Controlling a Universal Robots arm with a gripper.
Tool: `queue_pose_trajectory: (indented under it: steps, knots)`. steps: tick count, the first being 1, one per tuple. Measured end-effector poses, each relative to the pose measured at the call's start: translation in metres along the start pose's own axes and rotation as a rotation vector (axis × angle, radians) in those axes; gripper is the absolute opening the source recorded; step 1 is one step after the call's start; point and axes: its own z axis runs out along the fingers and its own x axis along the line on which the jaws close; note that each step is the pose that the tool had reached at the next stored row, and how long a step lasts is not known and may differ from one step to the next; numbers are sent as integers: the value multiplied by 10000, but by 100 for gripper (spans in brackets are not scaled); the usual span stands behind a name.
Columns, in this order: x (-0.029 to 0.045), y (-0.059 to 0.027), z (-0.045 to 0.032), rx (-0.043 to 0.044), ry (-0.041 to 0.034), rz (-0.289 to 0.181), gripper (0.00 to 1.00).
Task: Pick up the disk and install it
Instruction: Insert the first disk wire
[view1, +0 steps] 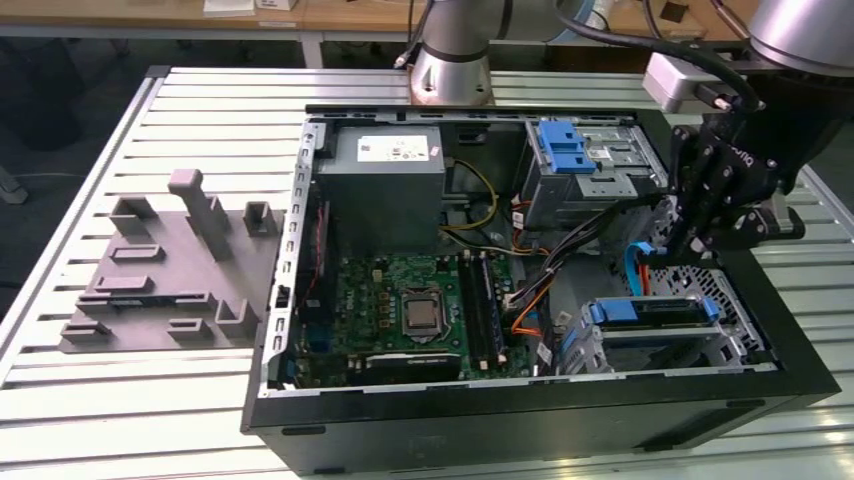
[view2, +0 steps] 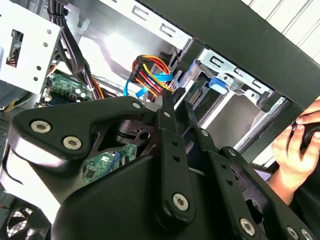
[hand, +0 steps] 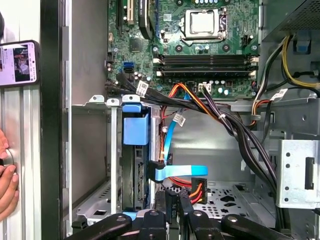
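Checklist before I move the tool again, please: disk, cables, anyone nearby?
1. Disk location: ok. The disk sits in the bay at the case's front corner.
2. Disk fully seated: cannot tell.
3. Tool position: ok. The tool hangs inside the case, above that bay.
4. Tool touching disk: cannot tell.
5. Cable clearance: not ok. The cables lie right at the tool, beside the disk.
6. People: ok, but watch. A hand rests outside the case wall.
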Motion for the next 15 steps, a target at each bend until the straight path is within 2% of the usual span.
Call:
queue_pose_trajectory:
  steps: [6,12,13,15]
  knots:
    - [-2,0,19,31,79,1,25]
    - [-2,1,21,35,79,2,23]
    - [-2,0,21,35,80,2,17]
    - [-2,1,21,30,79,2,16]
